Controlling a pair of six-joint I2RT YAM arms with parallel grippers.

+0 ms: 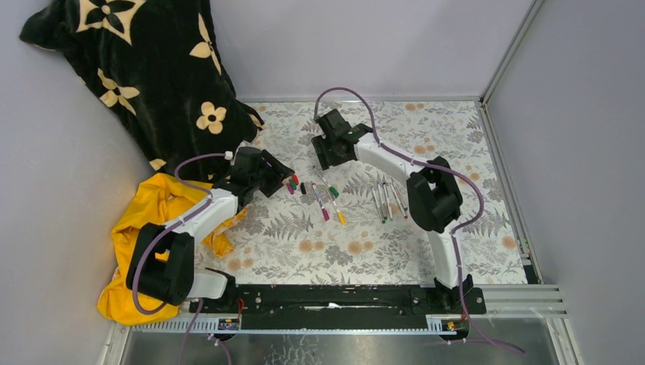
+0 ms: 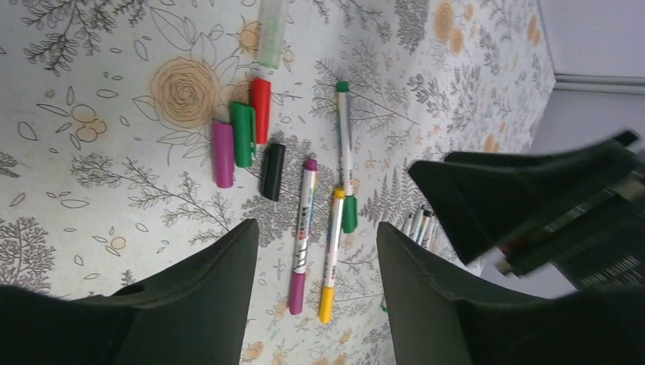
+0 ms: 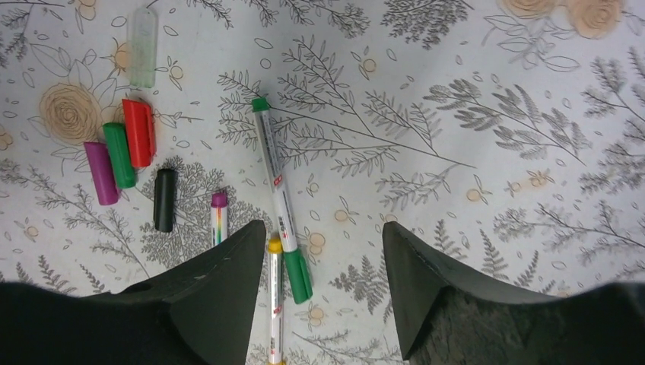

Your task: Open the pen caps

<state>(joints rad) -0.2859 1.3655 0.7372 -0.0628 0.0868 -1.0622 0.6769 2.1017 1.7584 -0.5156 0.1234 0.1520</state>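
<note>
Caps point(image 2: 243, 133) in purple, green, red and black lie loose in a bunch, ahead and to the left of both sets of jaws. Three pens point(image 2: 304, 228) just ahead between the jaws look capped. Left gripper point(image 2: 316, 232) and right gripper point(image 3: 323, 228) both gape wide and hold nothing. Next, I think, each must pinch one end of a pen and pull. They are thin, smooth, round plastic, so they may roll.

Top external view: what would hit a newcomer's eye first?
A black plush blanket with cream flowers is heaped in the far left corner, with a crumpled bright yellow cloth beside the left arm. On the floral tablecloth mid-table, short loose plastic caps in purple, green, red and black lie just left of three slim pale-barrelled pens.
</note>
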